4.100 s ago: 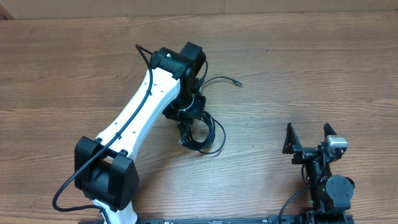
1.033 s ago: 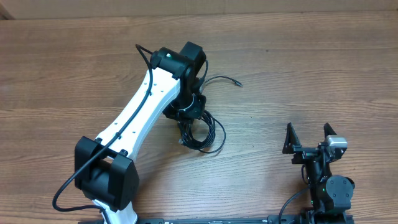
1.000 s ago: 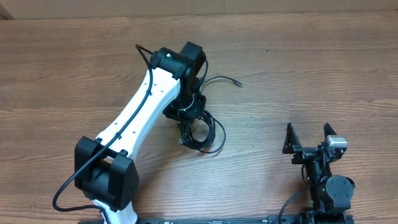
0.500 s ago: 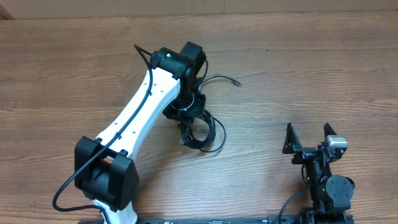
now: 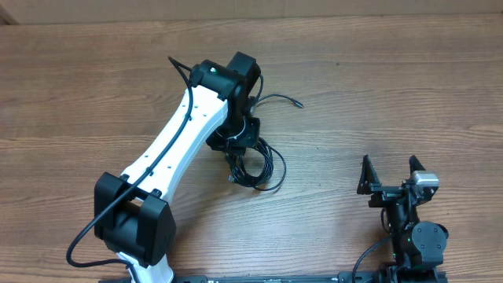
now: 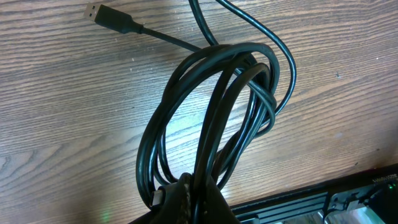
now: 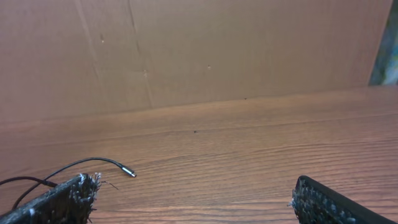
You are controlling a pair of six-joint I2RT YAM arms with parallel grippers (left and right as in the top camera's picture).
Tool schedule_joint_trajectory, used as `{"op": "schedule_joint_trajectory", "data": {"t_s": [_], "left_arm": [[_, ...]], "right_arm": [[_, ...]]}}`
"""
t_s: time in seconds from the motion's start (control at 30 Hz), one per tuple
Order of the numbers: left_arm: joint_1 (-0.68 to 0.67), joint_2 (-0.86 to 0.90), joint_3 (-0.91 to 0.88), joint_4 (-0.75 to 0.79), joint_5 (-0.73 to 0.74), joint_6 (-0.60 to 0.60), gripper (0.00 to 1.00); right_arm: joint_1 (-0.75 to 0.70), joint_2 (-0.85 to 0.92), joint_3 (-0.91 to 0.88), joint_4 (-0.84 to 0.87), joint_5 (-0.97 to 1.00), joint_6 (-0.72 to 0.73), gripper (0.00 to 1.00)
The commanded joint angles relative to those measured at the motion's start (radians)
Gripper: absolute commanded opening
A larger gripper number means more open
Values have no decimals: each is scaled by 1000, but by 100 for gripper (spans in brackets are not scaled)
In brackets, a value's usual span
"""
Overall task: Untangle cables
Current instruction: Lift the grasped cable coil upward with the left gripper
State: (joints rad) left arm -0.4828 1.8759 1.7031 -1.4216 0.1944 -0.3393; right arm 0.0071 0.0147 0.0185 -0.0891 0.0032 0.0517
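A brown wood-grain table (image 5: 409, 86) backs onto a plain cardboard wall (image 7: 249, 50). The cables (image 6: 211, 118), thin glossy black cords coiled in overlapping loops with a USB plug (image 6: 99, 12) trailing out, hang above mid-table. The left gripper (image 6: 193, 202) is pinched tight on the coil's strands. The right gripper (image 5: 390, 170) stands wide and holds nothing, well apart from the coil.

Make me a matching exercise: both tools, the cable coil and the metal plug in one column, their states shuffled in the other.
1. left tool
2. right tool
3. cable coil
4. metal plug

A. hanging in the air, outside the loops
B. wide open, empty
C. looped over itself, pinched at one spot
D. shut on the coil

Pairs: 1-D, 2-B, 3-C, 4-A
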Motion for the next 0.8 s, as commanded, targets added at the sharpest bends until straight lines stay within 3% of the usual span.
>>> {"op": "schedule_joint_trajectory", "data": {"t_s": [0.0,0.37,0.77], "left_arm": [[-4,-2,15,1,5,-17,4],[-4,-2,15,1,5,-114,5],[-18,-2,14,-18,5,-114,4]], "right_arm": [[-3,-10,-11,6,-6,-8,100],[-3,-10,-11,6,-6,-8,100],[-3,-10,-11,6,-6,-8,100]]}}
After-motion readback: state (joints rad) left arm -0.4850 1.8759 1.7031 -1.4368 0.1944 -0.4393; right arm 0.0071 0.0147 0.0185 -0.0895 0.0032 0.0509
